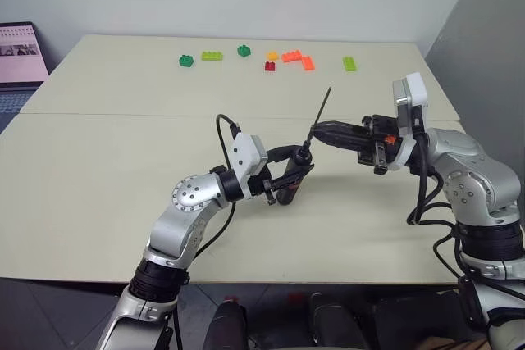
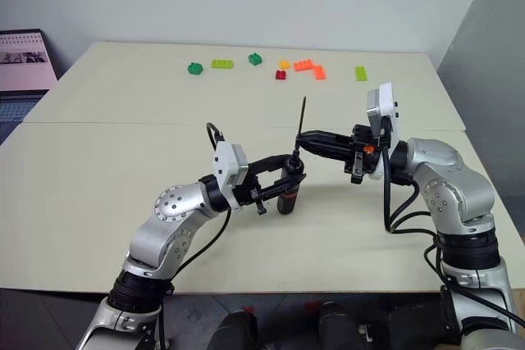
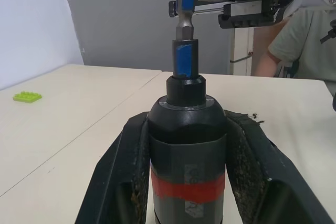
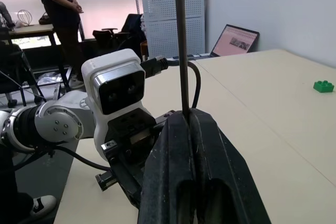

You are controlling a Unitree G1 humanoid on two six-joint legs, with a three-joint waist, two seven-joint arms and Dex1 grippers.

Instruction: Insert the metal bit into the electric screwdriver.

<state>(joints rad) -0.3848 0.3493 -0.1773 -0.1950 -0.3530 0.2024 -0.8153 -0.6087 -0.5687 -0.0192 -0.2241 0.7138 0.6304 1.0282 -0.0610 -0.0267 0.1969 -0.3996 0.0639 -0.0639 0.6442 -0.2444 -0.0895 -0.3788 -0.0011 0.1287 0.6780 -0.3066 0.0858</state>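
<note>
grey metal bit [image 1: 321,109] stands near frame centre in the left eye view, tilted, upper end leaning toward the upper right, lower end meeting the top of the black screwdriver [image 1: 289,184]. left gripper [image 1: 293,172] is clamped on the screwdriver, holding it roughly upright above the table [image 1: 98,161]. right gripper [image 1: 316,131] comes in from the right, pinched shut on the bit low down. coloured bricks [image 1: 287,58] sit in the upper centre, well apart.

right eye view: same layout, bit [image 2: 301,120] nearly vertical, its base at the screwdriver [image 2: 286,194] tip.

left wrist view: screwdriver [image 3: 187,150] fills the lower centre between the two fingers [image 3: 113,182], long axis up the frame, red band low. the blue-taped collar on top already has the bit [image 3: 184,11] end in or on it; depth of seating i can't tell. right gripper at the top edge.

right wrist view: bit [image 4: 181,45] rises straight up from the closed fingers [image 4: 173,182], long axis vertical in frame.

judgement: pickup and alignment done, insertion begun; left is pushing fully home and letting go.
</note>
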